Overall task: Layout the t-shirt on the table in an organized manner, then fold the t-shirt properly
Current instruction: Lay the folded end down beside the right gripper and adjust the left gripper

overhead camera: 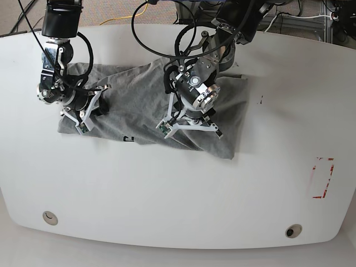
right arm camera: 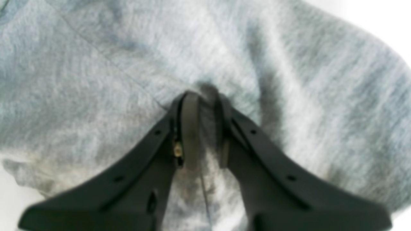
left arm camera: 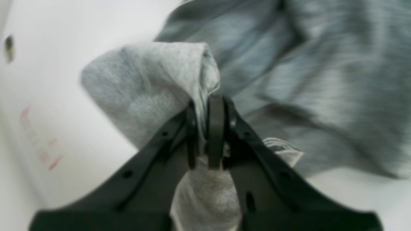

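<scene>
Lying crumpled across the far half of the table, the shirt runs long-axis side to side between the two arms, one dark printed letter showing at its near edge. The left gripper, jaws clamped on a raised fold, sits nearer one end of the cloth, so fabric spreads both ways from it. The right gripper, pinching a ridge of cloth, holds the opposite end; judging by this, spreading means drawing those holds apart along that axis.
</scene>
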You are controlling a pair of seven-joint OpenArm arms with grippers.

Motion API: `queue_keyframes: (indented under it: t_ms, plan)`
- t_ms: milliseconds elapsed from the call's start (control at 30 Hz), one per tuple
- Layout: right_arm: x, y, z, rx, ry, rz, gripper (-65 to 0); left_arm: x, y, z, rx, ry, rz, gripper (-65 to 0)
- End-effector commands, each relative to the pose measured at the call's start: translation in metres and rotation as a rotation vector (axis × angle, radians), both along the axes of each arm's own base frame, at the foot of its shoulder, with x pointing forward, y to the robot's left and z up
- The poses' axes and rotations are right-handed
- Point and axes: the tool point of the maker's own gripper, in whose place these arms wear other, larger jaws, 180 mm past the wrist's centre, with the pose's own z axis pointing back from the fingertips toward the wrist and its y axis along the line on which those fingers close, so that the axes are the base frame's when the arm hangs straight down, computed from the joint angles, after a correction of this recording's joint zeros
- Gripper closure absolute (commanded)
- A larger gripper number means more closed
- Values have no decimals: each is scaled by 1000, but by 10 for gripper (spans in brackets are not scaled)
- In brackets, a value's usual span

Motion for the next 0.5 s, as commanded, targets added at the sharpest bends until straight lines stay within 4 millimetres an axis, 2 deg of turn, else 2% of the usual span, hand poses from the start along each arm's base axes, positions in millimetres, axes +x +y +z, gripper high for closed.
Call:
queue_keyframes:
  t_ms: [0, 333, 467]
  plan:
    - [-18, -11, -15, -76, 97, 16, -95, 7, -8, 12, -37, -32, -9, 0]
    - [-19, -10, -15, -73, 98, 16, -95, 4, -16, 1, -63, 14, -26, 0]
    - [-19, -10, -15, -73, 98, 16, -95, 3, -27, -3, -112, 34, -55, 0]
